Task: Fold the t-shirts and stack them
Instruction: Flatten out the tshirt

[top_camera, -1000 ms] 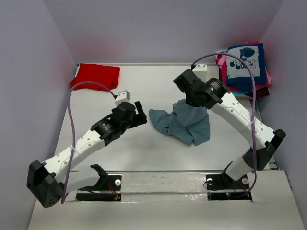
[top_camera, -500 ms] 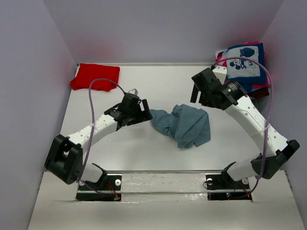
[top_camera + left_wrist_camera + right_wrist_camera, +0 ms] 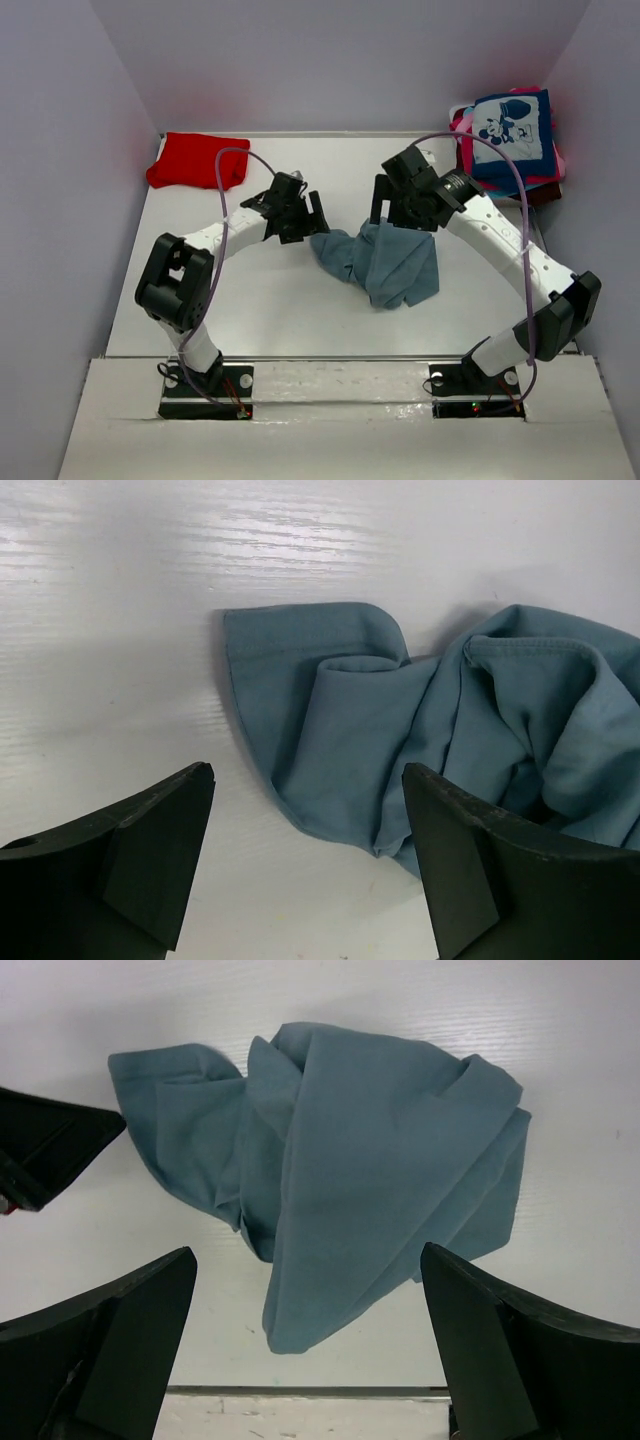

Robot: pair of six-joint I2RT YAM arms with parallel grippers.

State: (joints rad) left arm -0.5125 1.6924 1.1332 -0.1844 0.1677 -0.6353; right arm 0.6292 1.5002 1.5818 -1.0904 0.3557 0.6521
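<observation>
Top external: both arms reach inward to the crumpled grey-blue tee [image 3: 392, 266], jaws wide, empty.

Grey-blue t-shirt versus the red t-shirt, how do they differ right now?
The grey-blue t-shirt is crumpled in a loose heap; the red t-shirt lies flat in a compact rectangle. The grey-blue t-shirt sits in the middle of the table; the red t-shirt is in its far left corner. Both are plain, without print.

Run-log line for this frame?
phase: pre-grasp | left tool: open, beside grey-blue tee | right tool: open, above it | tee: crumpled | red tee: far-left corner
</observation>
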